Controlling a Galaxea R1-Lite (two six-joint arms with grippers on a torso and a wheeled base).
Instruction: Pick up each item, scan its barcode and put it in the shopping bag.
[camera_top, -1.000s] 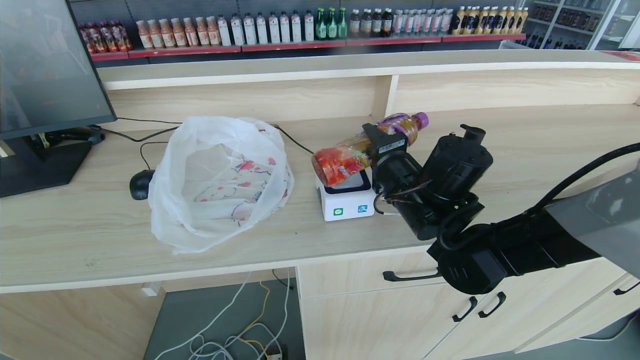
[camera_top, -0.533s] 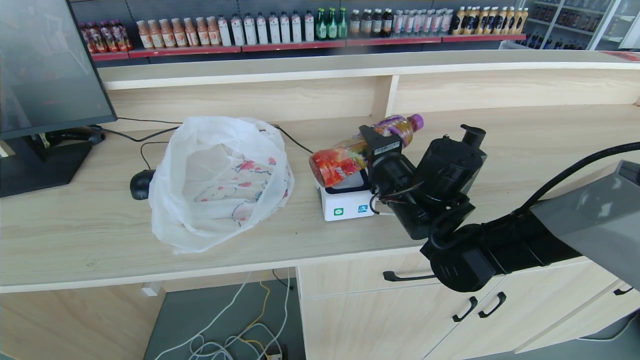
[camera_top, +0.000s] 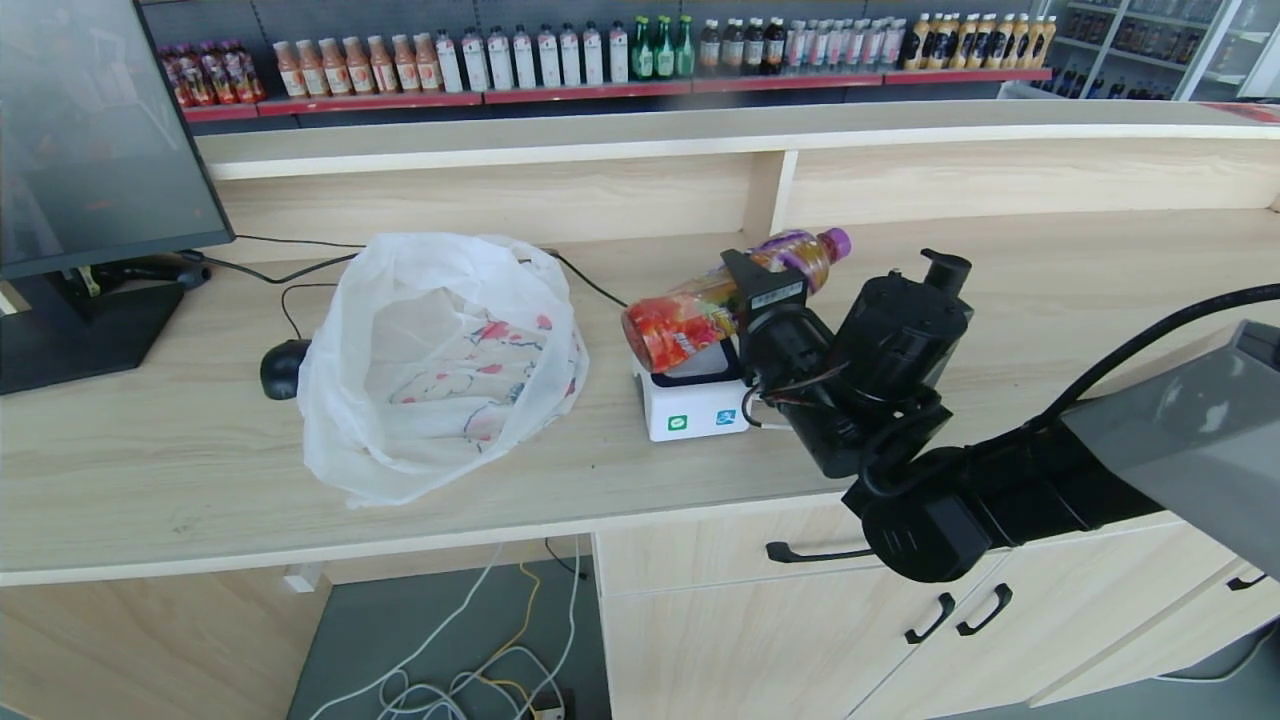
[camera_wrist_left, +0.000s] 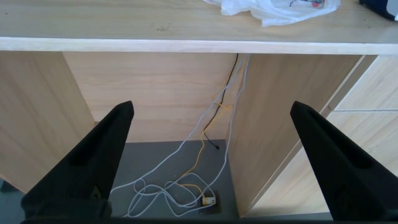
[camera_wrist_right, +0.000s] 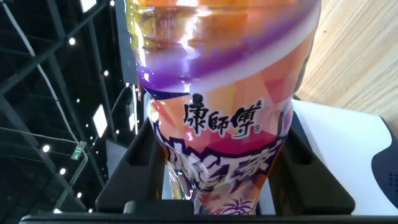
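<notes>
Orange-and-red plastic bottle (camera_top: 680, 325) with a purple cap, held on its side just above the scanner (camera_top: 690, 410). Its base pointed toward 8 o'clock and its cap toward 2 o'clock in the head view. The right gripper (camera_top: 762, 285) was clamped around the bottle's middle, one black finger on each side of the label. The arm came in from 4 o'clock. In the right wrist view the bottle (camera_wrist_right: 224, 93) sat between the two fingers (camera_wrist_right: 134, 168), with the scanner's white casing (camera_wrist_right: 339, 137) and dark window close behind it. Whether the bottle touched the scanner could not be told.

The scanner, a small white box, stood on the wooden counter (camera_top: 150, 450) near its front edge. At 9 o'clock from the scanner lay the bag (camera_top: 440, 360), white and translucent with red print, its mouth open and slumped. A black mouse (camera_top: 283, 368) lay just beside the bag at 9 o'clock. A dark monitor (camera_top: 90, 130) stood farther off toward 10 o'clock. Rows of bottled drinks lined a red shelf (camera_top: 600, 90) at 12 o'clock behind the counter.

The left gripper (camera_wrist_left: 211, 155) hung at about counter level with its fingers (camera_wrist_left: 99, 155) spread wide and nothing between them. Beyond it lay loose cables (camera_wrist_left: 186, 186) on the floor.
</notes>
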